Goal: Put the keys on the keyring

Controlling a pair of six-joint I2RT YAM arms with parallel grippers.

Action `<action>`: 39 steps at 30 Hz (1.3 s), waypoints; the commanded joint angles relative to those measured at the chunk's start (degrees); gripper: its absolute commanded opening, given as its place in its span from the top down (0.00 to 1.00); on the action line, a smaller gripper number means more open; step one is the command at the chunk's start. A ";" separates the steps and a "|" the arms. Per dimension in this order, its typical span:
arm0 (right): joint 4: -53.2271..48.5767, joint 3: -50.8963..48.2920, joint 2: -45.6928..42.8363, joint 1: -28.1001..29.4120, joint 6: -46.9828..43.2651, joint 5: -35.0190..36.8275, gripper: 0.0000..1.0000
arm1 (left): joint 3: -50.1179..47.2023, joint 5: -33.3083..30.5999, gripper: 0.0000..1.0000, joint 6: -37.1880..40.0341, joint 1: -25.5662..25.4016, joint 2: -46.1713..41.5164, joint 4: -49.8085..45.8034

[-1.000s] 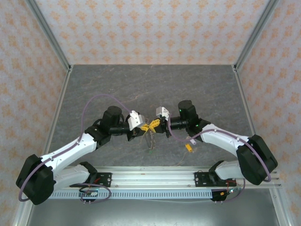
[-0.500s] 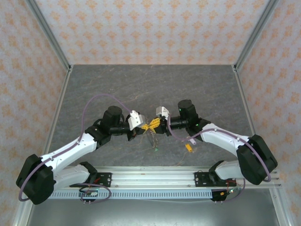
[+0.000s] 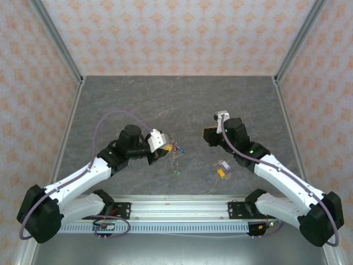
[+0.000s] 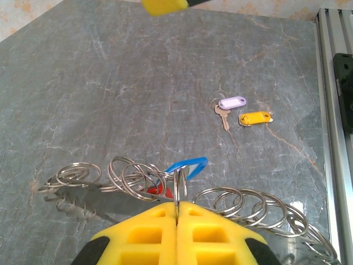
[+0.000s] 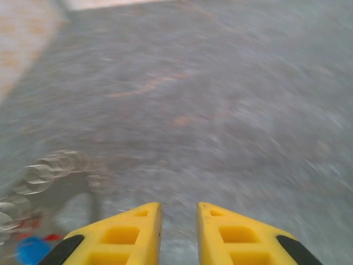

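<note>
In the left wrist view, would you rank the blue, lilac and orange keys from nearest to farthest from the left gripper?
1. Blue key, by the keyring just ahead of the left gripper.
2. Lilac key and orange key, farther right: too close to call.

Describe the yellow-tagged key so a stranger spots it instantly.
On the grey table, right of the keyring chain, two loose tagged keys lie close together. The yellow-tagged key is the one nearer the table's front edge; its neighbour wears a pale lilac tag.
</note>
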 commanded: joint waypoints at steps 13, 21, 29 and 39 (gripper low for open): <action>-19.14 -5.32 9.28 -4.67 15.92 4.19 0.69 | 2.01 0.55 1.00 -1.47 -0.22 -3.34 -3.00; -15.54 -6.12 11.29 -6.29 11.58 1.71 0.71 | 2.16 1.39 1.00 -1.93 -0.26 -4.22 -4.06; -13.16 -6.49 15.30 -6.68 10.40 1.86 0.74 | 2.59 2.20 1.00 -1.62 -0.21 -4.22 -5.16; -12.43 -7.81 16.68 -6.66 9.61 1.87 0.78 | 2.49 1.41 1.00 -1.36 -0.23 -5.54 -6.12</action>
